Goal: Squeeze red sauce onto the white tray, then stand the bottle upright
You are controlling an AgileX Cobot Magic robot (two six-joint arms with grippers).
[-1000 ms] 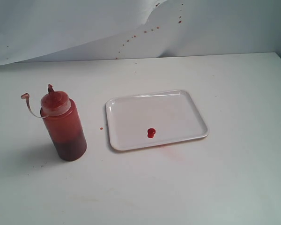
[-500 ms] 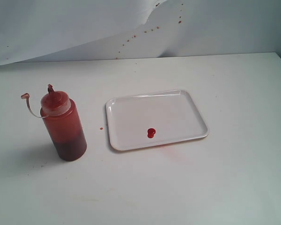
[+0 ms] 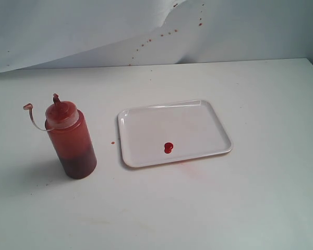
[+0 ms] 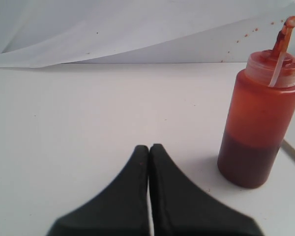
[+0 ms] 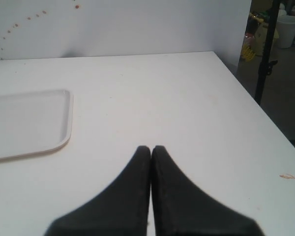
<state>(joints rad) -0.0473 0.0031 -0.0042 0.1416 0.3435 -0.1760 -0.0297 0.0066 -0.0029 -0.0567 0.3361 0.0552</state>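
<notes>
The white tabletop (image 3: 261,198) carries everything. The white tray (image 3: 198,117) lies flat on it, near the middle of the exterior view. The bottle (image 3: 73,143) stands upright on the tabletop to the left of the tray, apart from it. It is dark red at the base and its tethered cap (image 3: 27,107) hangs out on the side away from the tray. The left tool (image 4: 149,150) is over bare tabletop near the bottle, its jaws pressed together and gripping nothing. The right tool (image 5: 151,150) is over bare tabletop off one corner of the tray, jaws likewise together and empty. The red sauce (image 3: 168,147) sits as a small glossy blob on the tray, near its front rim. A tiny red drop (image 3: 112,142) marks the tabletop just left of the tray.
</notes>
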